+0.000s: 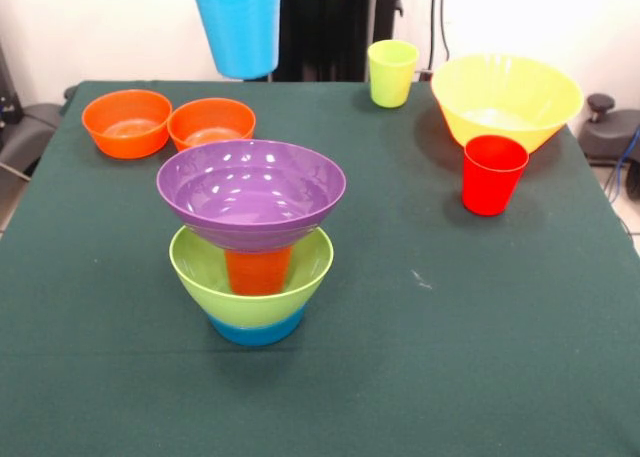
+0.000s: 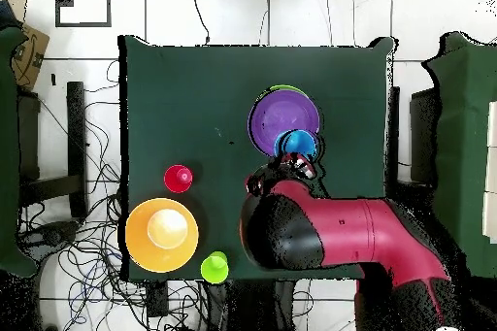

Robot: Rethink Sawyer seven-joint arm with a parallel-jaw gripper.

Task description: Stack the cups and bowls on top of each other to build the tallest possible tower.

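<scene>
The tower stands at the front left of the table: a small blue bowl, a lime green bowl, an orange cup standing in it, and a purple bowl on top. A light blue cup hangs in the air above and behind the tower. In the overhead view my gripper is shut on this cup at the edge of the purple bowl. The gripper itself is above the top edge of the front view.
Two small orange bowls sit side by side at the back left. A yellow-green cup, the large yellow bowl and a red cup stand at the back right. My arm hides the orange bowls from overhead.
</scene>
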